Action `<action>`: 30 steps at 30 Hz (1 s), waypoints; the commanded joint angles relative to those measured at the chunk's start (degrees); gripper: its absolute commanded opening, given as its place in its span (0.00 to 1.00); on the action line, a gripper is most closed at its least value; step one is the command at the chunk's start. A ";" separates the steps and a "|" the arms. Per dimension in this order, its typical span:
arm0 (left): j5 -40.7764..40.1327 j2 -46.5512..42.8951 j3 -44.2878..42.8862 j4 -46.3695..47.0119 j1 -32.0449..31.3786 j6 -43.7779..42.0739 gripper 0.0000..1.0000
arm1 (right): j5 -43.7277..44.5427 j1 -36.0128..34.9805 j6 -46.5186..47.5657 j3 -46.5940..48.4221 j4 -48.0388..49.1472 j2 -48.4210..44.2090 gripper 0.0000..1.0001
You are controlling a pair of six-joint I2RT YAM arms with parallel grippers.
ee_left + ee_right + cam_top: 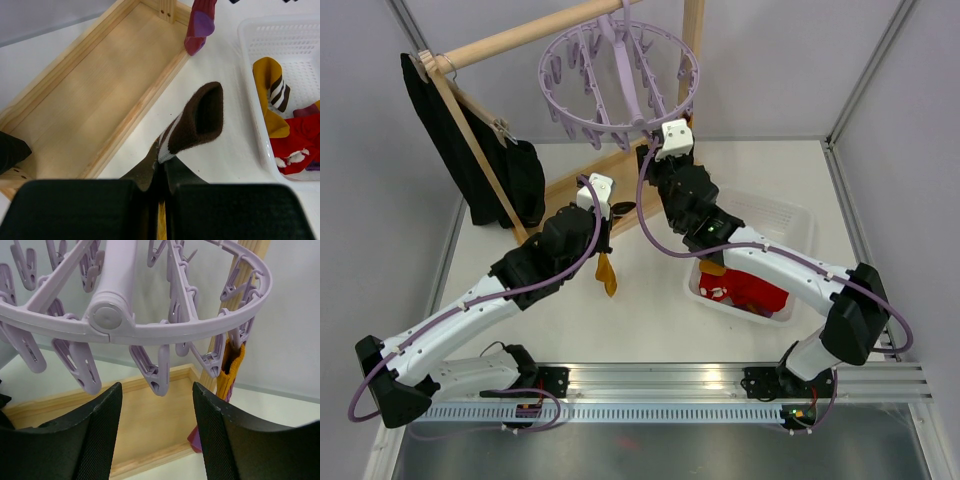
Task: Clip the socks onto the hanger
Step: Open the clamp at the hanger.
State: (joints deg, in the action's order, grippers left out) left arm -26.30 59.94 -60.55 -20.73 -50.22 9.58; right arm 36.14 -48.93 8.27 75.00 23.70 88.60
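Since our left gripper (161, 167) pinches the sock (197, 120), its brown end sticks out ready to clip. Our right gripper (157, 390) has fingers spread below the hanger (165, 332), framing a peg (156, 371), probably to squeeze it open. Spare socks (297, 145) wait in the basket (250, 55).

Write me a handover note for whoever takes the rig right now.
Left hand: shut on a brown-cuffed sock, held above the table.
Right hand: open, just below a peg of the lavender hanger.
Done: one clipped sock hangs near the wooden post.
To do: clip the held sock, then the socks in the basket, a white basket.
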 commanded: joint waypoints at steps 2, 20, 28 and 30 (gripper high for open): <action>0.99 -1.06 0.09 2.45 0.29 1.05 0.02 | 3.67 -0.64 2.45 1.20 6.78 1.75 0.65; 1.17 -0.88 -0.18 2.19 0.56 0.44 0.02 | 12.99 -3.37 11.49 3.21 22.70 9.84 0.66; 1.34 -0.88 0.09 2.19 0.73 0.52 0.02 | 13.60 -3.28 12.91 5.86 21.74 11.51 0.55; 1.34 -0.79 0.09 2.27 0.65 0.61 0.02 | 13.78 -3.28 13.00 5.94 21.39 11.34 0.50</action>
State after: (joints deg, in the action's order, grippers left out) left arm -25.34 59.94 -60.55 -20.67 -49.84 9.56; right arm 48.64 -52.01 20.47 78.28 42.89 100.20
